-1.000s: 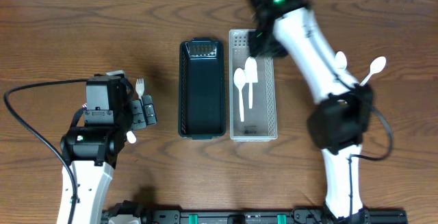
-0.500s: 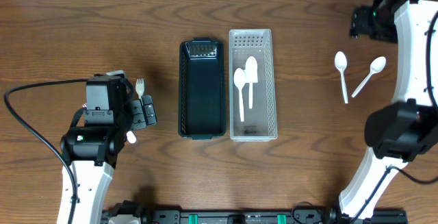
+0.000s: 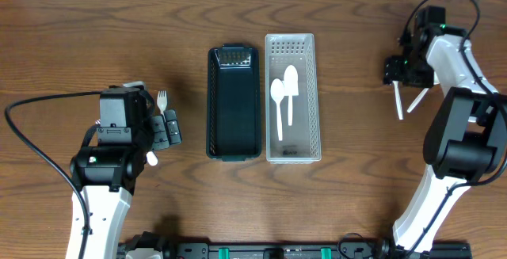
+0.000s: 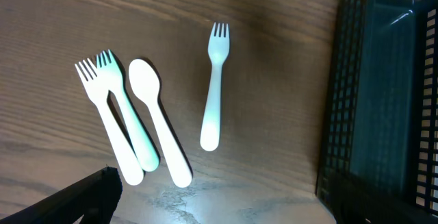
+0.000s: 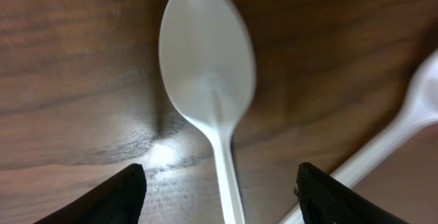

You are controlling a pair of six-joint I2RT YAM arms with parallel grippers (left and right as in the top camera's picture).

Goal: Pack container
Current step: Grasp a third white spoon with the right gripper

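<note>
A white slotted container (image 3: pixel 310 93) holds two white spoons (image 3: pixel 283 100). Beside it on the left is a dark basket (image 3: pixel 234 104), empty inside. My right gripper (image 3: pixel 398 70) hovers open over two white spoons at the far right. In the right wrist view the nearer spoon (image 5: pixel 209 66) lies bowl away, and its handle runs down between the fingers of my right gripper (image 5: pixel 219 176). The other spoon (image 5: pixel 410 114) slants off to the right. My left gripper (image 3: pixel 168 129) is open above three white forks (image 4: pixel 217 80) and a spoon (image 4: pixel 154 114).
The dark basket (image 4: pixel 383 94) rises just right of the left-hand cutlery. Wood tabletop surrounds both containers. A black cable (image 3: pixel 32 144) loops at the left edge, and the arm bases stand along the front edge.
My right arm has swung from over the white container to the far right and dropped low over the two spoons, its jaws opening wider. The left arm has not moved.
</note>
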